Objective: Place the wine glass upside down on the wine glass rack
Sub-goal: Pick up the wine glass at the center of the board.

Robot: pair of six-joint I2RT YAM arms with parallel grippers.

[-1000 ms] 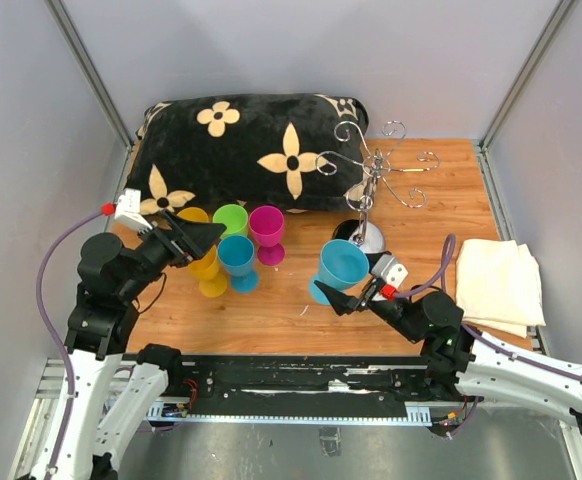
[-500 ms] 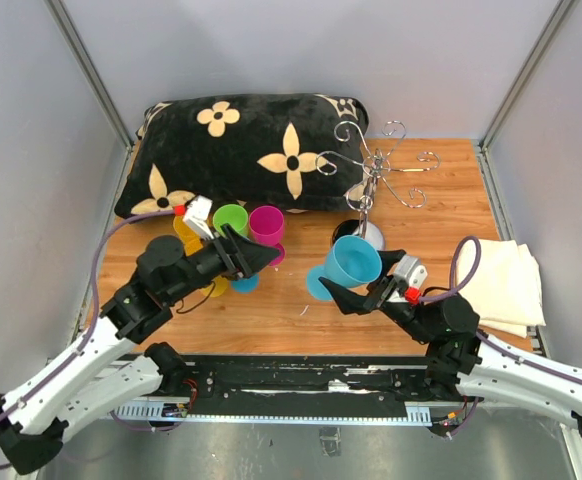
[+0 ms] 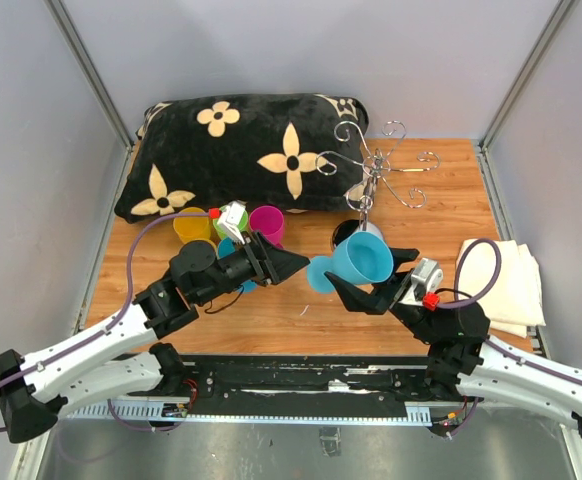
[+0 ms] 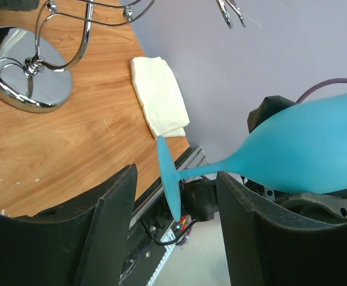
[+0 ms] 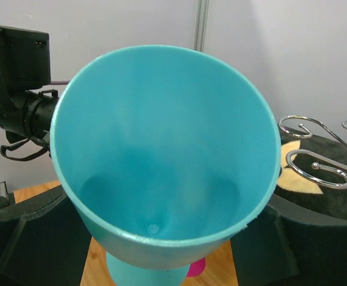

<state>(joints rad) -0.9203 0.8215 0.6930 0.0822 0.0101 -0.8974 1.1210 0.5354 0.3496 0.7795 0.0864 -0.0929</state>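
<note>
A light-blue wine glass (image 3: 361,258) hangs tilted on its side above the table, bowl to the right and foot (image 4: 169,182) to the left. My right gripper (image 3: 376,277) is shut on its bowl (image 5: 167,161), one finger on each side. My left gripper (image 3: 293,265) points at the glass from the left. In the left wrist view the left gripper (image 4: 174,199) is open, its jaws on either side of the foot with gaps on both sides. The chrome wine glass rack (image 3: 376,170) stands at the back right on its round mirrored base (image 4: 27,71), with nothing hanging on it.
Yellow (image 3: 191,225), green (image 3: 233,215) and pink (image 3: 266,222) glasses stand behind the left arm. A black flowered pillow (image 3: 241,150) lies along the back. A folded white cloth (image 3: 496,280) lies at the right edge. Grey walls close in the table.
My left arm has swung right from the cluster of coloured glasses to the blue glass's foot, its jaws narrowing. The right gripper has lifted and tilted the glass, shifting slightly right.
</note>
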